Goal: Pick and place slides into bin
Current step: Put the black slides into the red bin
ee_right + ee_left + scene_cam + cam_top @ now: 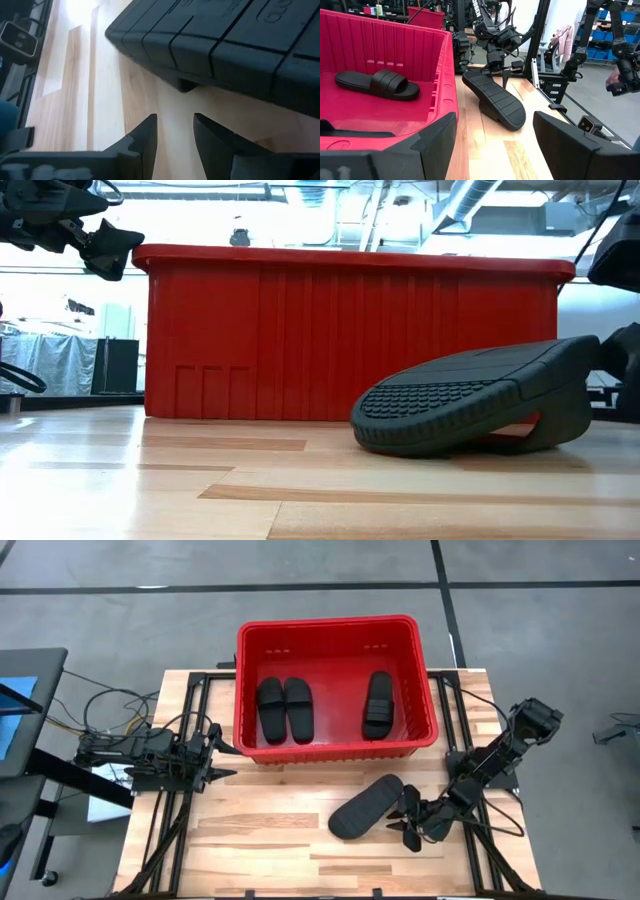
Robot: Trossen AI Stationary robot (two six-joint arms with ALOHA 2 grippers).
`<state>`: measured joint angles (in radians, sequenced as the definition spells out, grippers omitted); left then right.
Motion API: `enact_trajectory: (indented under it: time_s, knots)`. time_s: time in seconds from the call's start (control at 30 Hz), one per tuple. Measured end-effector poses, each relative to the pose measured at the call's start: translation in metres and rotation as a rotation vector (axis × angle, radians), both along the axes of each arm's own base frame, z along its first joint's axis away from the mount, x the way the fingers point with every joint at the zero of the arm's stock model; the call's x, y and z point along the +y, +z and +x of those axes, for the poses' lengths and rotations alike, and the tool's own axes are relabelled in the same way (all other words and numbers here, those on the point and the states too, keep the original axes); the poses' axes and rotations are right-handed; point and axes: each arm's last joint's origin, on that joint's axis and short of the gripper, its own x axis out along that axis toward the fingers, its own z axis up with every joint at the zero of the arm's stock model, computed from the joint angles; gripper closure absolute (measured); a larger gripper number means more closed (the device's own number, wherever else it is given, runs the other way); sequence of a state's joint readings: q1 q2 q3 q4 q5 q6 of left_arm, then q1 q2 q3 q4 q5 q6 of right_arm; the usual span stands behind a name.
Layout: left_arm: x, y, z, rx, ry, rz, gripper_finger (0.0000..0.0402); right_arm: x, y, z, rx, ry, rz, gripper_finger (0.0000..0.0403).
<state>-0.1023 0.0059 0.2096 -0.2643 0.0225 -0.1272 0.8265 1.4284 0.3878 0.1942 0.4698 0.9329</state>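
The red bin [336, 632] stands at the table's far middle. Three black slides lie sole down on its floor: two side by side at the left [284, 709] and one at the right [378, 705]. The fourth slide [365, 807] is on the table in front of the bin, sole up and tilted. It rests on one end [372, 432] and on its strap [548, 430]. My right gripper [407, 821] is open, low at that slide's right end, and the slide's edge [210, 50] is just ahead of its fingers. My left gripper [222, 753] is open and empty at the bin's near left corner.
Black frame rails [180, 830] run along both sides of the wooden table. Bare wood [260, 840] lies in front of the bin, left of the loose slide. Cables [100, 710] lie behind the left arm. The room beyond shows racks and other arms [600, 30].
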Motion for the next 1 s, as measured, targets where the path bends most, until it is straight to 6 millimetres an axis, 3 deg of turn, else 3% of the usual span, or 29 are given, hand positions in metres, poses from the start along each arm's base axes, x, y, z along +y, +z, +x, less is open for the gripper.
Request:
enact_trajectory:
  time_s: [0.6,1.0]
  knots:
    - [0.000,0.000,0.000,0.000,0.000,0.000,0.0143,0.016,0.015,0.004,-0.026,-0.037,0.124,0.0283]
    - [0.000,0.000,0.000,0.000,0.000,0.000,0.0143,0.009,0.006,-0.003,0.084,-0.180,0.157,0.0283]
